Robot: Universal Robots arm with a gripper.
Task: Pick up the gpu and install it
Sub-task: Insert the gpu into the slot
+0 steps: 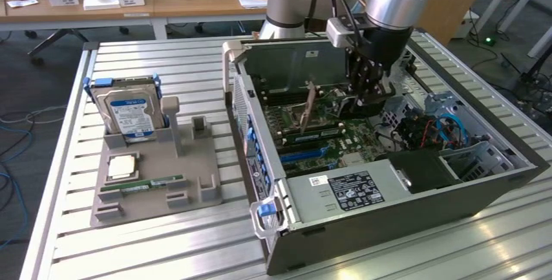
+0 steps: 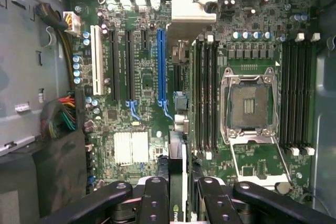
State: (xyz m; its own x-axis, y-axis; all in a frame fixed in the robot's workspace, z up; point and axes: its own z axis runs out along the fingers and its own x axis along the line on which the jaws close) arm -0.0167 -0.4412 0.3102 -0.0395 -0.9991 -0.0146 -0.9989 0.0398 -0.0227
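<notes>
My gripper (image 1: 369, 96) is down inside the open computer case (image 1: 258, 131), over the motherboard (image 2: 142, 82). It is shut on the gpu (image 2: 177, 174), a thin dark card that the wrist view sees edge-on between the two black fingers (image 2: 155, 198). The card's silvery bracket (image 2: 191, 9) points toward the case's rear slot openings. The gpu hangs above the board, just beside the long blue slot (image 2: 161, 66), between that slot and the memory slots (image 2: 205, 93). In the exterior view the gpu (image 1: 358, 108) is a dark shape under the fingers.
On the exterior view's left, a grey holder (image 1: 194, 183) carries a hard drive (image 1: 129, 108), a processor chip (image 1: 121, 165) and a green memory stick (image 1: 142, 184). Inside the case are the power supply (image 1: 350, 189), cable bundles (image 2: 65, 111) and the empty processor socket (image 2: 248, 103).
</notes>
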